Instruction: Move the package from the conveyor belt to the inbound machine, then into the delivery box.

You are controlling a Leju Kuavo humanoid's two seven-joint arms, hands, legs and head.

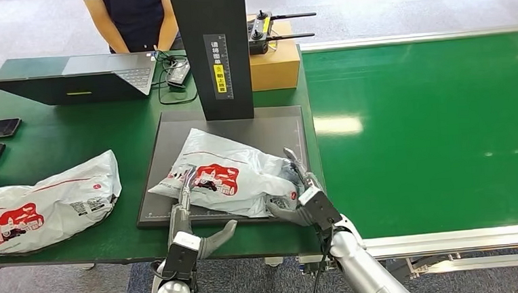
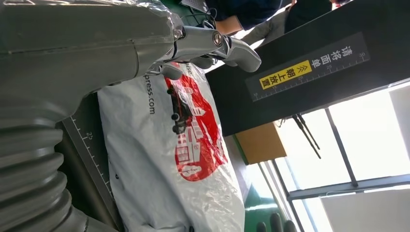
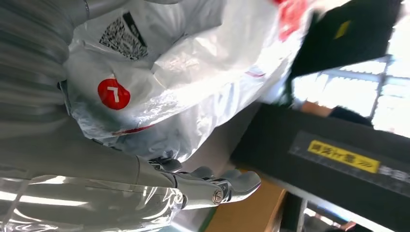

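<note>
On the dark scanner platform of the inbound machine: one package, a crumpled white plastic mailer with red printed artwork, a QR label and a red round mark. Left hand touches its near edge, fingers extended, grasping nothing; right hand grips its right end. Second similar package, one, on the green counter. Laptop, one.

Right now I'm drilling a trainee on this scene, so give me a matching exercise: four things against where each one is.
Things:
1. package
2. second package
3. laptop
4. cardboard box

Places:
A. far left part of the green table
B. on the dark scanner platform
C. behind the platform, beside the belt
D. near left edge of the table

Pairs: 1-B, 2-D, 3-A, 4-C
</note>
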